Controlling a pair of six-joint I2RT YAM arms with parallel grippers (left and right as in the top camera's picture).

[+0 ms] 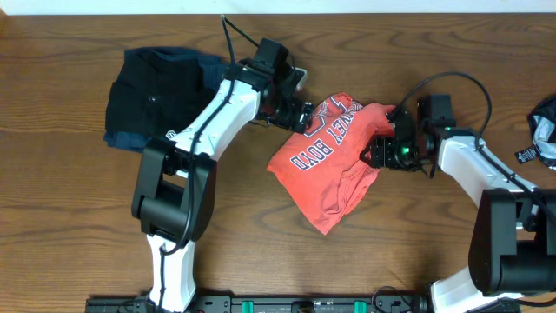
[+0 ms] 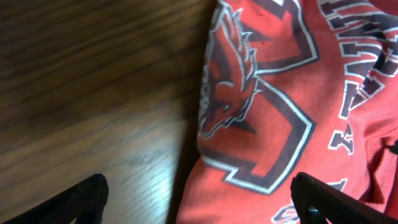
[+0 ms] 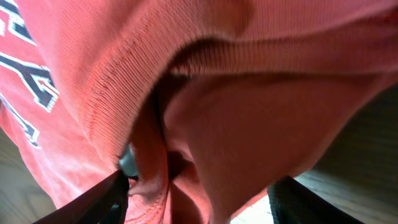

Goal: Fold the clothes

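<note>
Shirt (image 1: 334, 169) crumpled mid-frame; left gripper (image 1: 298, 116) gapes over its upper-left edge, right gripper (image 1: 377, 151), parted, straddles its right fold.

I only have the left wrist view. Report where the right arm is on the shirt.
Observer: The right gripper sits at the right edge of the crumpled red shirt.
Operator: Tell me what its fingers have.
Observer: Shirt fabric is bunched between its fingers. I cannot tell whether they pinch it.
Operator: Name what else is nearby.
Observer: A dark folded pile lies to the left, apart from the shirt.
</note>
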